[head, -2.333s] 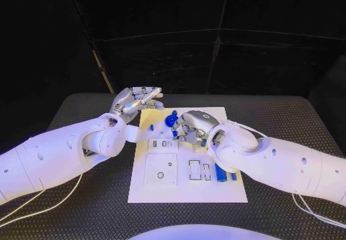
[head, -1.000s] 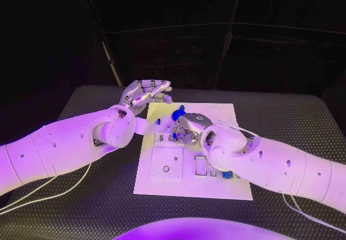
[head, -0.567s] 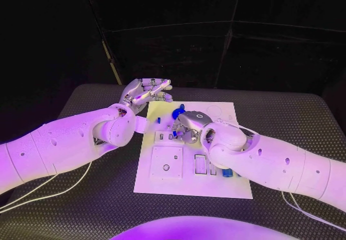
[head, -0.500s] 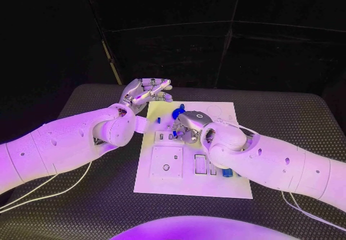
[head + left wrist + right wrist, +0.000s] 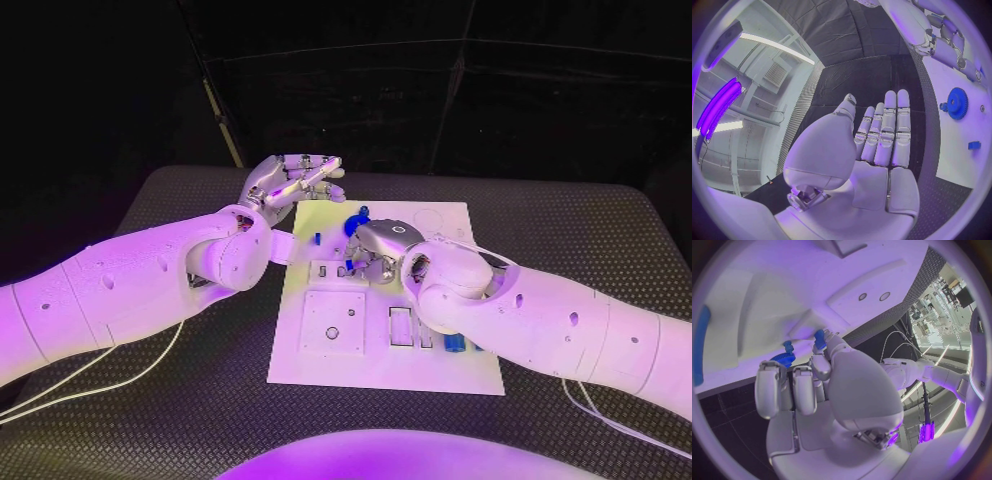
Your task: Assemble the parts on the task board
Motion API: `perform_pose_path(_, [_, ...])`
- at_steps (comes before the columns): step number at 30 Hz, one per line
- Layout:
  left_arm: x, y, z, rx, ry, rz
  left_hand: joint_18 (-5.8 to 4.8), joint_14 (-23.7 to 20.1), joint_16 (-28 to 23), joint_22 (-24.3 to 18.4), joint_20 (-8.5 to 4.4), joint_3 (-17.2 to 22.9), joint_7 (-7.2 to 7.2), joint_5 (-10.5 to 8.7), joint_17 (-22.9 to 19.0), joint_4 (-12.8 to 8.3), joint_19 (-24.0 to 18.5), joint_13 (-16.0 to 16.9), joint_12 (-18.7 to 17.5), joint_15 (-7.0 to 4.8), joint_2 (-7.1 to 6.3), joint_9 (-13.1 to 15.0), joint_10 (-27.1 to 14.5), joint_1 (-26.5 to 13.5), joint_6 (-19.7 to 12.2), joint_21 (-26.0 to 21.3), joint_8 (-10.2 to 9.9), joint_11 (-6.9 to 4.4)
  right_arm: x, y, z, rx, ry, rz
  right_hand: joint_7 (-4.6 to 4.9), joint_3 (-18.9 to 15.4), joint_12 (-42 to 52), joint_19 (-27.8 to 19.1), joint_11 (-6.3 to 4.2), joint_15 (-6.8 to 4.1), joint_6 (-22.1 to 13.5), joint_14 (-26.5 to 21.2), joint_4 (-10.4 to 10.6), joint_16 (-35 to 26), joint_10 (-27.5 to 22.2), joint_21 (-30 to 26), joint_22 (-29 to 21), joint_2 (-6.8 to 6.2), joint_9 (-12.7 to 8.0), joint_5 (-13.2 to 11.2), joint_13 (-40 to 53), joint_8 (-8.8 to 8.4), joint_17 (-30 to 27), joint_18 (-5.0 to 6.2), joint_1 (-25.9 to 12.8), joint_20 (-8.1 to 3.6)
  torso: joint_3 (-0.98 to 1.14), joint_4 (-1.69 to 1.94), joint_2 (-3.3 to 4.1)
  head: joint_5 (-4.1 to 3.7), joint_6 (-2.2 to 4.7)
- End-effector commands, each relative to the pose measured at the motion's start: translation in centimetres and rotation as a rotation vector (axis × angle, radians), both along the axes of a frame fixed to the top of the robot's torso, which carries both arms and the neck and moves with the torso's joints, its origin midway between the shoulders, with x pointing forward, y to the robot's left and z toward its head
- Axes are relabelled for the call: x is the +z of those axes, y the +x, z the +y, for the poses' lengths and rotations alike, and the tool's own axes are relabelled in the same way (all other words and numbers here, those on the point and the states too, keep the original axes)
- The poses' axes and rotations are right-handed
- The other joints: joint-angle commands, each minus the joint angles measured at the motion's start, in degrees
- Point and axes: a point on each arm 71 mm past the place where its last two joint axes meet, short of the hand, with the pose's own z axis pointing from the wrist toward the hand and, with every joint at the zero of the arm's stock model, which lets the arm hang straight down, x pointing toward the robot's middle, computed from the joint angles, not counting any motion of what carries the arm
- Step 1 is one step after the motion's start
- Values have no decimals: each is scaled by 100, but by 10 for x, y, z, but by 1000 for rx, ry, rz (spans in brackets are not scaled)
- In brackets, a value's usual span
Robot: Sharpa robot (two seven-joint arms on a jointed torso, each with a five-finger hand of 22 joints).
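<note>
The right hand (image 5: 378, 250) pinches a blue peg (image 5: 819, 338) over the board (image 5: 433, 372), seemingly mid-insertion. The left hand (image 5: 286, 185) hovers, fingers straight and together. Next: press down squarely.

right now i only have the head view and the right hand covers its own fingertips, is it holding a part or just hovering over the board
Observer: In the right wrist view a small blue part sits at the tips of the right hand, down against the task board. I cannot tell whether it is pinched or only touched.
Operator: ok and the left hand, anything in it
Observer: No. The left wrist view shows the palm of the left hand bare, with the fingers straight and nothing between them.
Operator: where's the gear relative to that small part
Observer: In the right wrist view the blue gear lies on the board right beside the small part, partly under the fingers.
</note>
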Motion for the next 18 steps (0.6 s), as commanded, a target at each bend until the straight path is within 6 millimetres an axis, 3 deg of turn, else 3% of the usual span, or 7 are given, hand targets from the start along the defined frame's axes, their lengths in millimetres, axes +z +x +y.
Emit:
perform_pose_path(1, [2, 0, -1, -7, -4, -12, 74, -6, -28, -7, 11, -4, -14, -32, 6, -25, -30, 0, -33, 15, 71, 2, 40, 3, 35, 23, -35, 2, -10, -1, -2, 2, -68, 43, 16, 43, -44, -12, 15, 3, 3, 384, 11, -34, -50, -3, 403, -11, -5, -36, -17, 21, 490, -5, -62, 5, 0, 1, 1, 7, -12])
perform_pose_path(18, [2, 1, -1, -6, -3, -11, 74, -6, -28, -7, 11, -4, -14, -32, 6, -25, -30, 0, -33, 15, 71, 2, 40, 3, 35, 23, -35, 2, -12, -2, -3, -10, -102, 57, 38, 42, -104, -42, 34, 20, -41, 377, 48, -55, -91, -26, 363, -107, -20, -68, -71, 0, 459, 5, -189, 20, 1, 3, 1, -2, -50])
